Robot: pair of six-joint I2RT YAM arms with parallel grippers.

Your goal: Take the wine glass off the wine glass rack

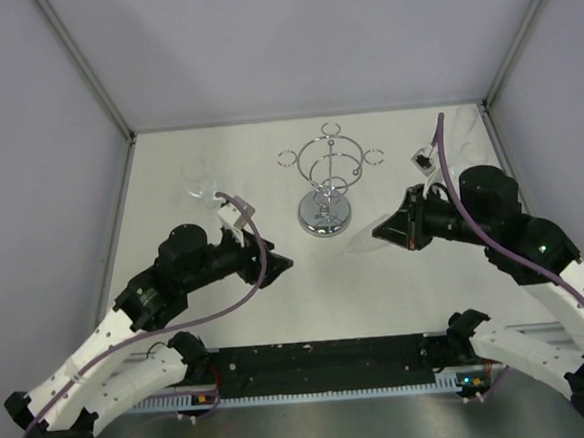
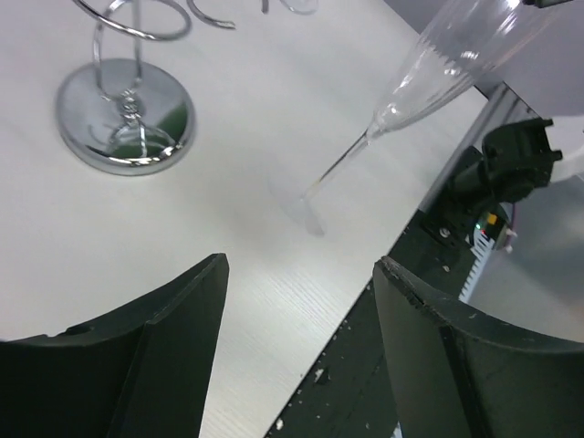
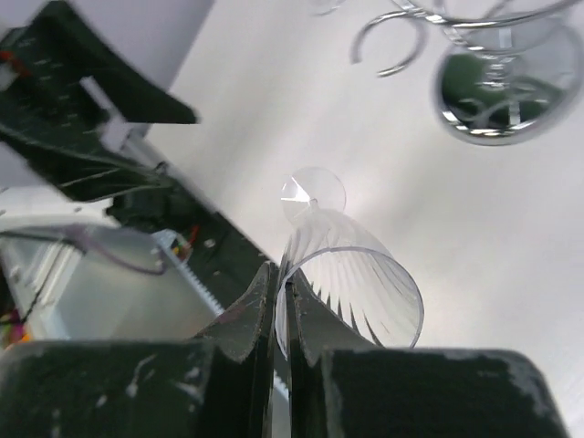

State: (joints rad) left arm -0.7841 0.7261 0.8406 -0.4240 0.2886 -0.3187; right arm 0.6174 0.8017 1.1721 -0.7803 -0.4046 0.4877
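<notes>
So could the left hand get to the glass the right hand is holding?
Probably yes. The left hand is open, pointing at the stem of the glass across bare table; the rack stands aside. The right hand pinches only the rim, leaving the stem free.

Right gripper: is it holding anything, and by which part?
The right gripper pinches the wine glass by the rim of its bowl.

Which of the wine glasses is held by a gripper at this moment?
The ribbed wine glass, tilted, its rim pinched by the right gripper. The other two wine glasses stand free on the table, one left and one right of the wine glass rack.
</notes>
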